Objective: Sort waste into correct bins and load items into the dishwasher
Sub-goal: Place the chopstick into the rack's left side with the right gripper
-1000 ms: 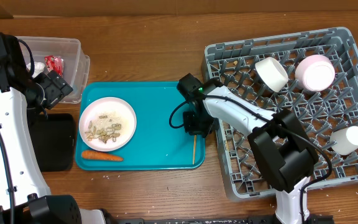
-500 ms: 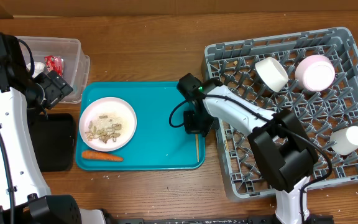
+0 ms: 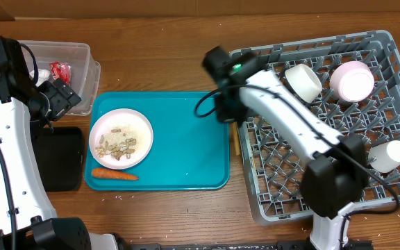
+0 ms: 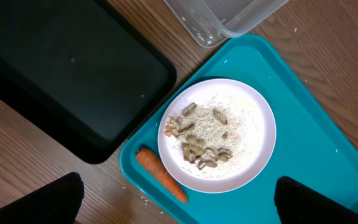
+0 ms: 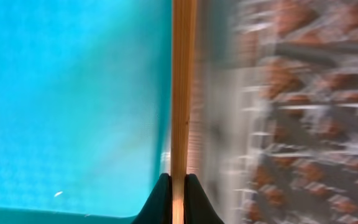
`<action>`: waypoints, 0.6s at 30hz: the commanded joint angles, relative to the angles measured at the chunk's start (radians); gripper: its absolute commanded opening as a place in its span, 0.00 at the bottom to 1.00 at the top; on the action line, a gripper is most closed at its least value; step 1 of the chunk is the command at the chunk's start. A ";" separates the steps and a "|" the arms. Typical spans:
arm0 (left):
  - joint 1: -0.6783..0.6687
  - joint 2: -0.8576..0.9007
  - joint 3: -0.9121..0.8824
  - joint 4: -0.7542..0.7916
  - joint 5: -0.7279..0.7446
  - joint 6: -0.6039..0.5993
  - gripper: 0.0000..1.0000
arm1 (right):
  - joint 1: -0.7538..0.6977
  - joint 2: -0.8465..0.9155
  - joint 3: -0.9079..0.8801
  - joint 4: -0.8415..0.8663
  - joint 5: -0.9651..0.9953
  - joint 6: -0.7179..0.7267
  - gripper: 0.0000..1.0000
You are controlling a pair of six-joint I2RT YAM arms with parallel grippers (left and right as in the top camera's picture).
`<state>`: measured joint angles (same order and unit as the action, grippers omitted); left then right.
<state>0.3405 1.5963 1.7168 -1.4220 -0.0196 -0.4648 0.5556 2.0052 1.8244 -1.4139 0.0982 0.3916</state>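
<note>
You are pinching a thin wooden chopstick (image 5: 183, 87) in the right gripper (image 5: 179, 188) beside the part-loaded grey plastic rack (image 3: 276, 201); leftward, a white scrap plate (image 4: 216, 134) and orange carrot (image 4: 160, 174) are waiting.

I count one teal tray (image 3: 179, 139), and on it one white plate (image 3: 120, 117) and one carrot (image 3: 114, 174). There is one wooden stick (image 5: 183, 93) and one dish rack (image 3: 255, 208), which holds three vessels: two white cups (image 3: 303, 81) (image 3: 389, 154) and one pink bowl (image 3: 352, 80). On my left I count two bins, one clear bin (image 3: 75, 52) and one black bin (image 3: 61, 160).
</note>
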 commanded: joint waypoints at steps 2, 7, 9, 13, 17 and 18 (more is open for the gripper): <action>-0.003 0.000 0.012 0.010 -0.006 0.012 1.00 | -0.114 -0.040 0.015 -0.056 0.080 -0.080 0.04; -0.003 0.000 0.012 0.009 -0.006 0.013 1.00 | -0.175 -0.040 -0.035 -0.078 -0.002 -0.226 0.04; -0.003 0.000 0.012 0.009 -0.006 0.013 1.00 | -0.182 -0.040 -0.059 -0.080 -0.044 -0.273 0.04; -0.003 0.000 0.012 0.009 -0.006 0.013 1.00 | -0.164 -0.040 -0.097 -0.077 -0.146 -0.339 0.04; -0.003 0.000 0.012 0.011 -0.006 0.013 1.00 | -0.138 -0.040 -0.104 -0.064 -0.145 -0.340 0.04; -0.003 0.000 0.012 0.013 -0.006 0.012 1.00 | -0.136 -0.040 -0.104 -0.064 -0.145 -0.340 0.04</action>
<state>0.3405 1.5967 1.7168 -1.4132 -0.0196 -0.4648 0.4038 1.9831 1.7248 -1.4853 -0.0174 0.0803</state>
